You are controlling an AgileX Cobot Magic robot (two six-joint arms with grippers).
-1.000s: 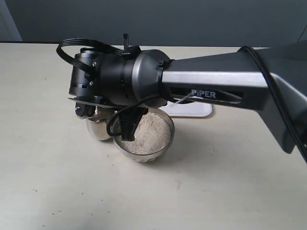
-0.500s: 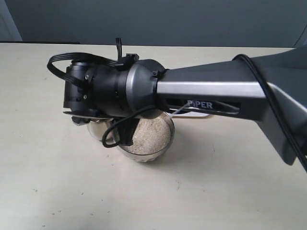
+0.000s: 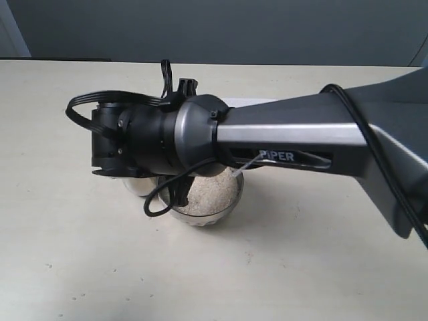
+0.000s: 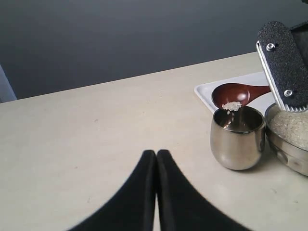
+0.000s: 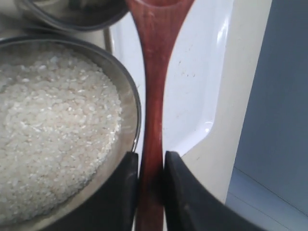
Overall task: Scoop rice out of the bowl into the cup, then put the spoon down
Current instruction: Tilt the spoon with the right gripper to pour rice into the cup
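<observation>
My right gripper (image 5: 151, 161) is shut on the handle of the reddish-brown spoon (image 5: 154, 86). In the left wrist view the spoon (image 4: 238, 94) tilts over the steel cup (image 4: 237, 139), and a few grains of rice (image 4: 232, 106) spill from its tip into the cup. The steel bowl (image 5: 129, 94) holds a heap of rice (image 5: 53, 134) and stands right beside the cup. In the exterior view the right arm hides most of the cup (image 3: 137, 186) and part of the bowl (image 3: 204, 210). My left gripper (image 4: 156, 155) is shut and empty, well above the table short of the cup.
A flat white tray (image 5: 199, 82) lies behind the bowl and cup, under the spoon's handle. A dark wall stands beyond the table's far edge (image 4: 120, 79). The right arm (image 3: 294, 144) stretches across the scene from the right.
The right wrist has rolled a little over the cup.
</observation>
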